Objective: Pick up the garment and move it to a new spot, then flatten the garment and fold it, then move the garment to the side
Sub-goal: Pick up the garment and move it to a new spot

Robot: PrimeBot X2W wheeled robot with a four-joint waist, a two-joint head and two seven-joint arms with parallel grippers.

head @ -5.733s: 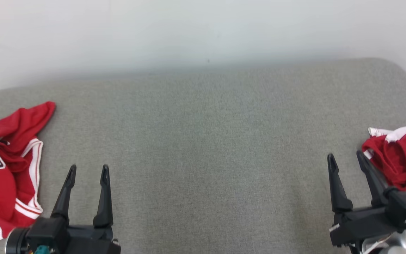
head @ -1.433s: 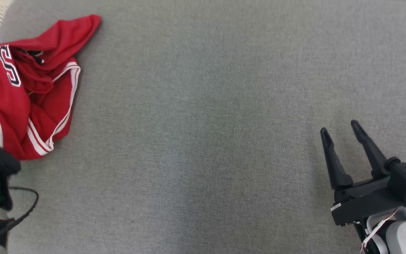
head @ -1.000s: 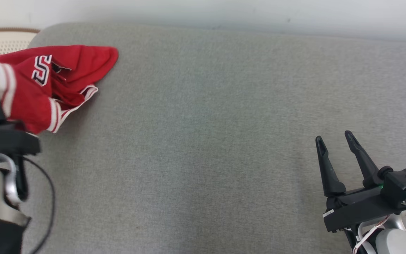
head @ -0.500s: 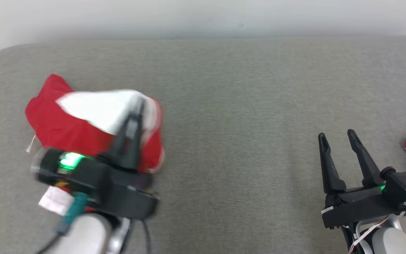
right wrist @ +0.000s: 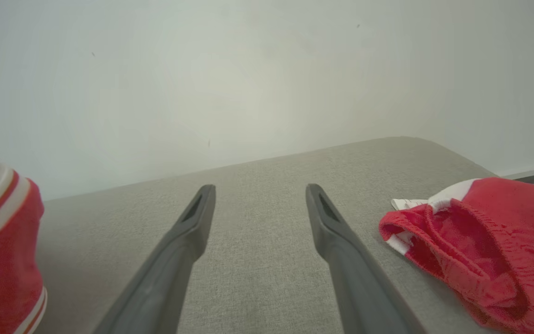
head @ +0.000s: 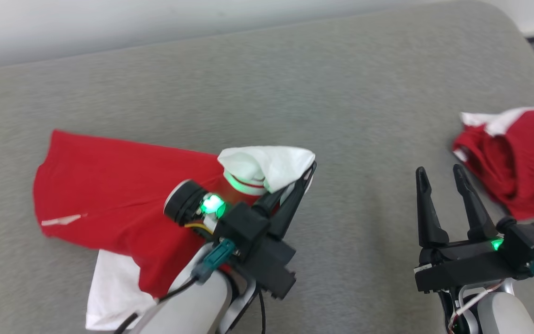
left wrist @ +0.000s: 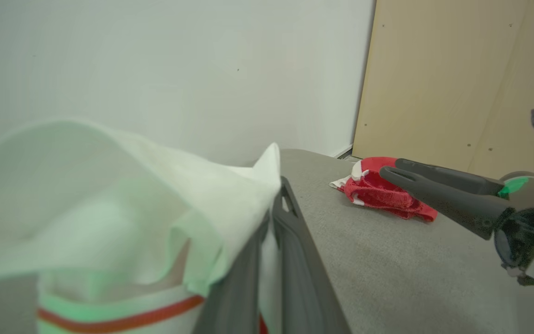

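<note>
A grey upholstered cushion (head: 267, 93) under a white wall (head: 109, 23). Head view: my left gripper (head: 310, 169) is clamped on the white-lined edge of the red jersey (head: 109, 185), which trails over the cushion's left half. My right gripper (head: 438, 170) stands spread and empty near red shorts (head: 522, 157). Left wrist: white fabric bunches over my closed fingers (left wrist: 295, 241). Right wrist: bare cushion between parted fingers. Best, I judge, to set the jersey down mid-cushion, clear of the shorts.
</note>
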